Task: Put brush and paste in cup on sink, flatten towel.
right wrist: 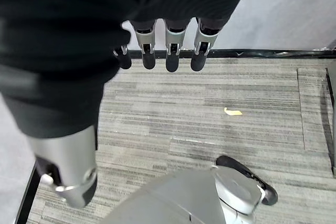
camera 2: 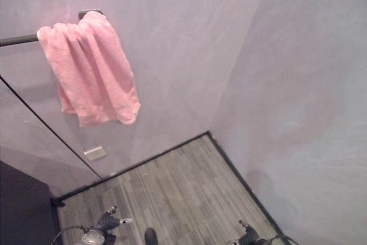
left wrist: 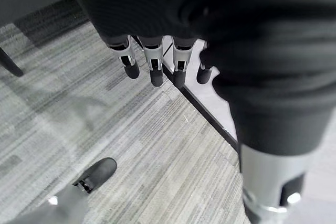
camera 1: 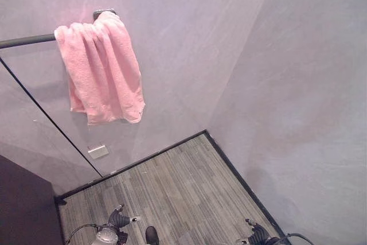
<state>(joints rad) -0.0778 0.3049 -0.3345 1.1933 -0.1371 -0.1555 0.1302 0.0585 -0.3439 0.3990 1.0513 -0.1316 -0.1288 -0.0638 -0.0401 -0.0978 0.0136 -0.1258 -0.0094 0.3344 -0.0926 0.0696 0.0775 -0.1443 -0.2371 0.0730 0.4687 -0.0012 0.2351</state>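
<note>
Two hands are hanging low over the grey plank floor (camera 1: 178, 182): the left hand (left wrist: 157, 61) at seven o'clock and the right hand (right wrist: 168, 51) at five, both relaxed and holding nothing. At eleven o'clock, one pink towel (camera 1: 103, 67) is hanging bunched over one dark wall bar (camera 1: 26, 40).

Towel (camera 1: 102, 67) on rail (camera 1: 26, 40) — upper left
</note>
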